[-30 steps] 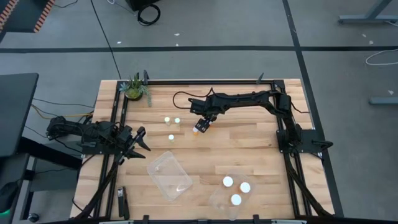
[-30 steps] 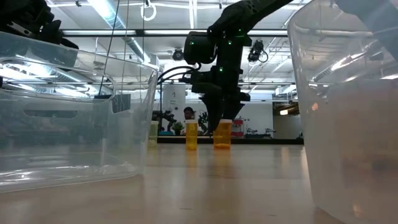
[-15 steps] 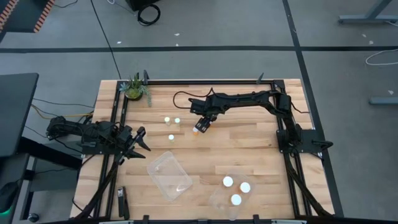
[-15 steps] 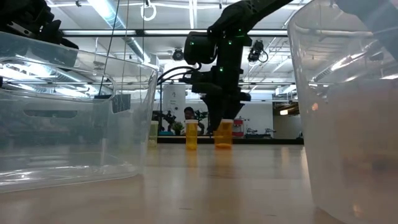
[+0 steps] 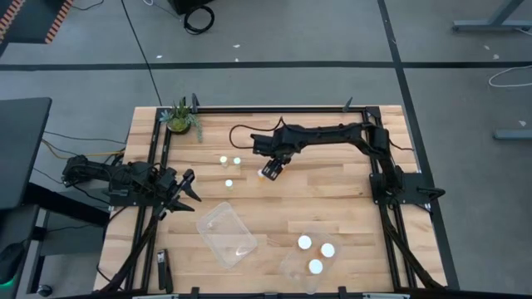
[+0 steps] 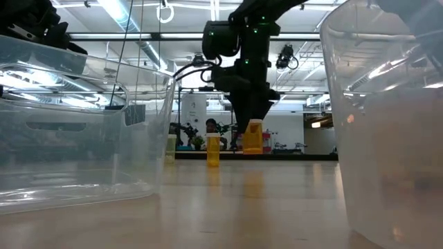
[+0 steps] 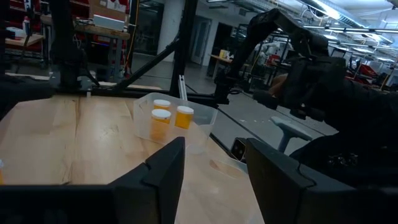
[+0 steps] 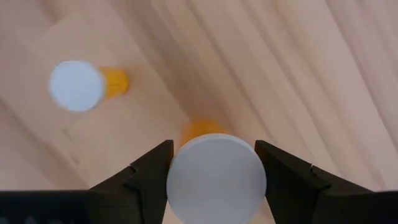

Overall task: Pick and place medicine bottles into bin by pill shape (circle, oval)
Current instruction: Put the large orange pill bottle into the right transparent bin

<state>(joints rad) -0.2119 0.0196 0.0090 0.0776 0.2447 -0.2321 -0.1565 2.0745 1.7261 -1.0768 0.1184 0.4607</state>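
Observation:
My right gripper is shut on a wide amber bottle with a white cap, above the middle of the table's far half. Three narrower bottles stand on their bases to its left; one shows in the right wrist view. Three more bottles stand in the near right clear tub. My left gripper is open and empty at the table's left edge. My right gripper pinches the bottle by the rim of its white cap, one finger on each side. The fingers come from above, pointing down. The bottle hangs upright below them, its base lifted clear of the table.
An empty clear tub lies left of the filled one near the front edge. A small green potted plant stands at the far left corner. Black frame rails run along the table's sides. The left wrist view shows the filled tub.
My right gripper has risen with the wide bottle. The bottle stood on the table a second ago and now hangs upright, clear of the wood. The other bottles have stayed in place.

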